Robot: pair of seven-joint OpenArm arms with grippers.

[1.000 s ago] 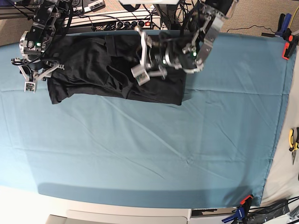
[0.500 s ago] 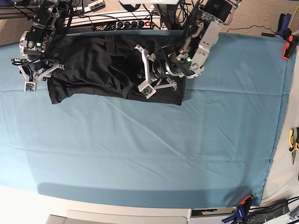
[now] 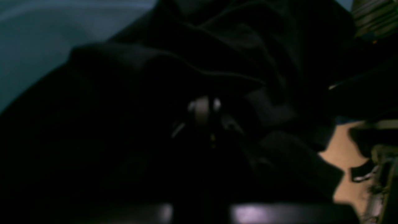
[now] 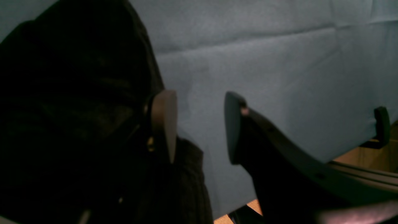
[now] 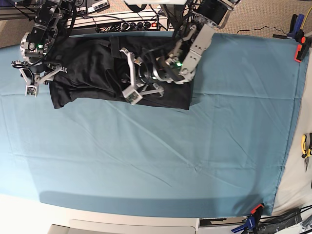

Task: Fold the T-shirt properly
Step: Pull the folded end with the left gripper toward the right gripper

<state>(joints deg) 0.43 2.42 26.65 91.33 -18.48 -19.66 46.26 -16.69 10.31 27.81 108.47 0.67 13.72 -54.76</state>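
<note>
Left gripper (image 5: 132, 83): jaws closed, held well above the middle of the garment; the dark, blurred left wrist view shows only black folds around the tips, so whether cloth is pinched between them cannot be told. Right gripper (image 4: 199, 127): jaws standing apart with nothing between them, one pad above the shirt's edge, the other over bare cloth cover; in the base view it sits at the garment's end on that view's left (image 5: 34, 78). Item held to the task: large black soft-fabric short-sleeved T-shirt (image 5: 92, 73), lying along the far edge of the tabletop as a rough, partly gathered band with rumpled ridges through its centre and a squarer end on the base view's right. No print shows. Support: teal cloth cover (image 5: 156, 156) spread over the tabletop, creased, otherwise bare in front of the shirt. Surroundings: orange-and-black clamps (image 5: 299, 48) at the cover's corners, yellow-handled pliers (image 5: 305, 148) on the bare margin, a power strip with cables (image 5: 129, 23) beyond the far edge. Step in hand, by judgement: a mid-fold pass, the left arm working the central layers while the right waits at the end. Next move calls for a firm hold on one clean edge, the ridges smoothed flat, and both arms drawing evenly so the layers lie square.
</note>
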